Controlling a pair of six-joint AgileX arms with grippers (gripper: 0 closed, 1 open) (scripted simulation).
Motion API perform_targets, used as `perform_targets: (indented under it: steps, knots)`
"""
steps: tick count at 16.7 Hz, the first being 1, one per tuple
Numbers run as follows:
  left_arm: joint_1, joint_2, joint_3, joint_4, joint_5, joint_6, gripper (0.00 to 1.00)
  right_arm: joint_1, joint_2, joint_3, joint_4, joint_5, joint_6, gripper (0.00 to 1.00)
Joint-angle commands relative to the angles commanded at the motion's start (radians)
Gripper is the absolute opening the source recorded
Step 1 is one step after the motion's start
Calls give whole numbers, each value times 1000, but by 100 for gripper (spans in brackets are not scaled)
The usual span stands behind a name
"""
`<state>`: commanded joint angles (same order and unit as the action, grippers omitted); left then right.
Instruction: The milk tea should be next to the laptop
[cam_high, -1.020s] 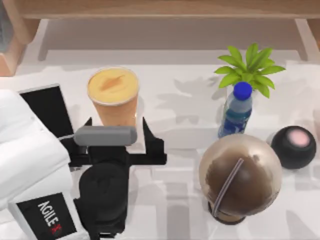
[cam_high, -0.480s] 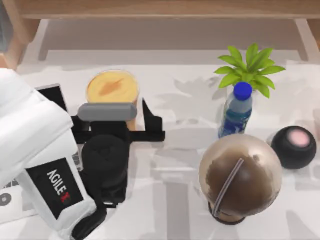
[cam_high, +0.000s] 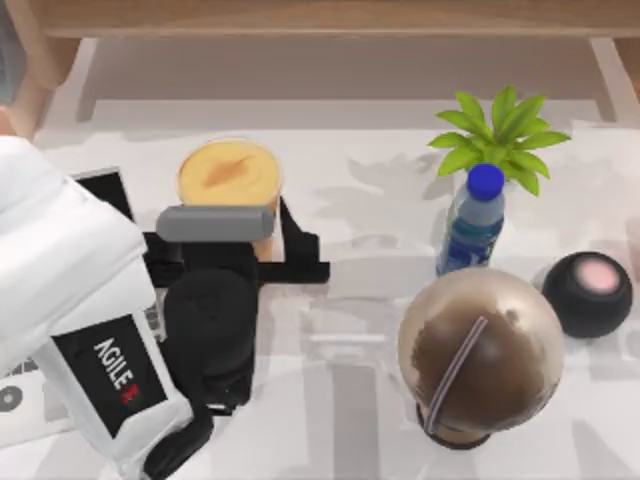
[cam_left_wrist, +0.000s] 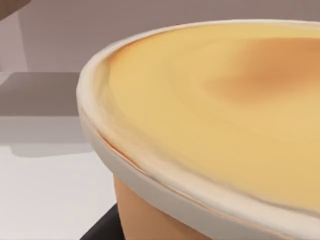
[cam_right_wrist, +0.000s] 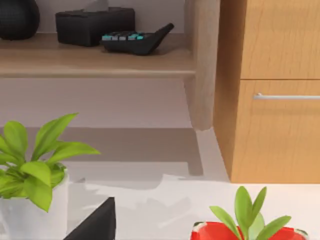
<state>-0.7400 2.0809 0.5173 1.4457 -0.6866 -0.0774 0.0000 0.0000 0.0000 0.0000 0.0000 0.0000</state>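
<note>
At the surface's (cam_high: 360, 300) left, the left gripper (cam_high: 228, 238) straddles the milk tea (cam_high: 228, 176), one finger (cam_high: 300, 245) visible to the cup's right; whether it clamps I cannot tell. Left of the cup, the laptop (cam_high: 98, 192) lies mostly under the arm. Open room lies between cup and bottle (cam_high: 474, 222) (a brown globe (cam_high: 480, 350) stands nearer). Up close, the left wrist view shows the cup's pale rim (cam_left_wrist: 150, 177); the right wrist view shows a cabinet (cam_right_wrist: 272, 90).

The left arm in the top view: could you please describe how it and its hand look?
The left arm has a bulky white shell bearing a black panel with white "AGILE" lettering and a red mark. Its wrist is a rounded black housing topped by a grey bar. The left hand is black, with a crossbar and two flat fingers.
</note>
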Motion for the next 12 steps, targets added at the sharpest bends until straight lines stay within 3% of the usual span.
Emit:
perform_targets:
  steps: [5, 12]
  knots:
    - [0, 0, 0, 0, 0, 0, 2, 0, 0, 0, 0, 0, 0, 100]
    - [0, 0, 0, 0, 0, 0, 0, 0, 0, 0, 0, 0, 0, 100]
